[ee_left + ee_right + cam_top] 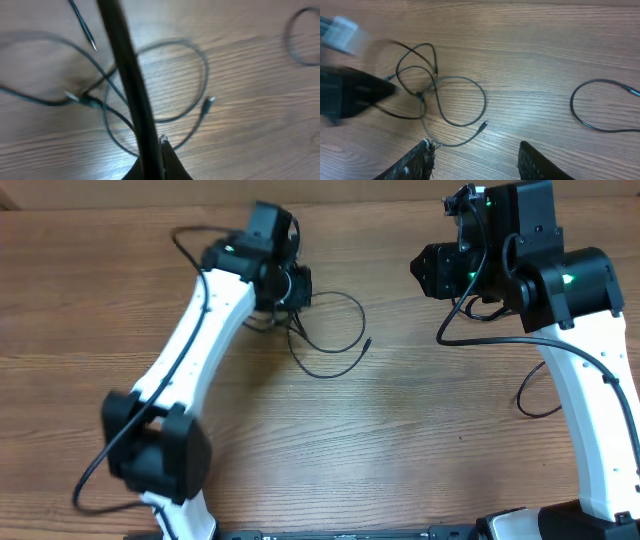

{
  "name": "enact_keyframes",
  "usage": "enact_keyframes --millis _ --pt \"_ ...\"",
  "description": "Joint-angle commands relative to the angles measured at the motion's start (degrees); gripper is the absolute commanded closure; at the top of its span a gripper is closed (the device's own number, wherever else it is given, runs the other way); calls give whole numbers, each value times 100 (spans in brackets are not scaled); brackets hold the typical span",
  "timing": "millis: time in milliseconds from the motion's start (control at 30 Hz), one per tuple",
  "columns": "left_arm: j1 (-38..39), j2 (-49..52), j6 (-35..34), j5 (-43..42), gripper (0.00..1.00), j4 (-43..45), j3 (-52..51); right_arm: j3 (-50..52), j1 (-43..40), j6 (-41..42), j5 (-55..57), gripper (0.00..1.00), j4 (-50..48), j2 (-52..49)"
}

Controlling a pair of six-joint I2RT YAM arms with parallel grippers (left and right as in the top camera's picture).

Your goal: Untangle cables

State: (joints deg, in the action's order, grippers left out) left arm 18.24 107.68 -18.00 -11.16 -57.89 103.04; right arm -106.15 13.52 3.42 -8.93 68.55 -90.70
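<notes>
Black cables (422,94), thin as string, lie in a loose tangle on the wooden tabletop (400,440), left of centre and directly under the left arm. Several strands cross at one small knot, a wide round loop spreads out from it, and a small plug end (482,124) points away at the loop's lower edge. One further loop (572,107) lies well apart to the right, touching none of the others. The left pincer (161,157) is closed tight just above the tangle. A blurred dark bar (125,75) crosses its camera view, and we cannot tell whether this is a pinched strand or whether anything is held at all. The right pincer (475,146) hangs high over bare wood to the right of the wide loop with its jaws parted and nothing between them. We judge these cords to be very light, limp and soft, with stiffness only at the plugs. On smooth wood they would probably slide, so pulling one strand is likely to drag the whole knot along. The best hold seems to be a strand close to the crossing, pinned by one pincer, while the other draws the free plug end outward gently.
</notes>
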Motion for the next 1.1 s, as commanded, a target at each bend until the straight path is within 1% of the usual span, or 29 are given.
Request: enact_keyframes --millis 0,133,267,333,433,500,567,633,667,700,767,800,833,967,1033,1067 --pt "-61 -970 481 236 96 -236 802 4 -22 -2 57 47 2 -70" --pt "-63 -1486 586 214 96 -442 1285 4 -20 0 50 46 83 -249" --pt "-66 -1908 767 258 96 -345 1504 4 -15 -2 -66 47 164 -487" --pt "-63 -2070 890 507 96 -291 1506 4 -2 -4 -238 47 166 -610" --pt "-63 -2177 883 1172 96 -420 1506 4 -4 -46 -629 47 168 -782" --pt "-63 -2170 850 772 96 -544 1499 4 -2 -44 -780 47 168 -885" --pt "-63 -2131 1023 295 96 -595 1491 4 -2 -44 -791 47 168 -949" --pt "-63 -2087 1016 197 96 -590 1484 4 -2 -44 -793 47 181 -981" --pt "-66 -2065 1008 -7 96 -542 1484 4 0 -44 -796 47 192 -994" --pt "-63 -2033 1043 -382 96 -476 1478 4 2 -44 -796 47 208 -994" --pt "-63 -1969 1390 -1617 96 -304 1478 4 2 -44 -791 47 227 -994" --pt "-63 -1945 1515 -2022 96 -236 1478 4 2 -44 -789 47 232 -994" --pt "-63 -1921 1547 -2238 96 -175 1478 4 0 -44 -789 47 236 -994" --pt "-70 -1843 1521 -2186 96 -133 1478 4 2 -44 -789 47 260 -994" --pt "-70 -1821 1526 -1580 96 -195 1478 4 2 -44 -789 47 260 -994" --pt "-70 -1818 1523 -990 96 -254 1478 4 2 -44 -791 47 269 -994"
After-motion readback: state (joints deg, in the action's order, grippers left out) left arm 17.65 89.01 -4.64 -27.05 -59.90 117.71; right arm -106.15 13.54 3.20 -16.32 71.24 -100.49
